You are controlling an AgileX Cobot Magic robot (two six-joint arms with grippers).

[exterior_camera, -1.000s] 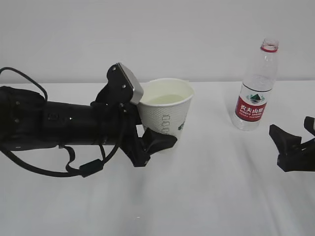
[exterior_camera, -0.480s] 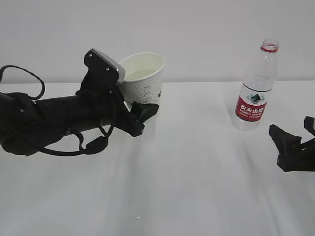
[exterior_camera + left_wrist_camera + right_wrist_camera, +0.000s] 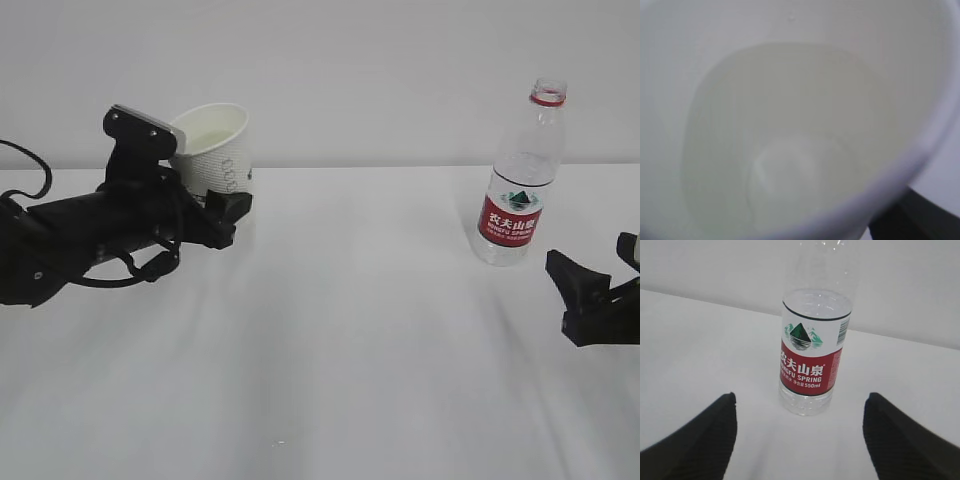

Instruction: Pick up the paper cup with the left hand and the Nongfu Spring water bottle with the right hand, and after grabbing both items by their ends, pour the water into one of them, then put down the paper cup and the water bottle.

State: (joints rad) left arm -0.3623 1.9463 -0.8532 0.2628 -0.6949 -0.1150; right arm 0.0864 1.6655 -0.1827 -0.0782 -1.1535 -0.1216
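thick black arm [image 3: 90, 235], grey block [image 3: 145, 125], looped black cable [image 3: 150, 272]

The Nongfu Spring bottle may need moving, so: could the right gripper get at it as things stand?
Probably yes. The right gripper is open and faces the upright Nongfu Spring bottle, with only bare table between them.

Bottle [image 3: 812, 342]: red band on label [image 3: 809, 371] printed in white with the Chinese characters 农夫山泉, then "NONGFU SPRING" and "550ml" beneath. Above the red band, on white, a green mountain logo; at the label's right edge, a barcode with bars too fine to read. In the exterior view, same red label, characters legible only as white marks. Cup [image 3: 215, 150]: dark vertical lettering down the side, too small to read.
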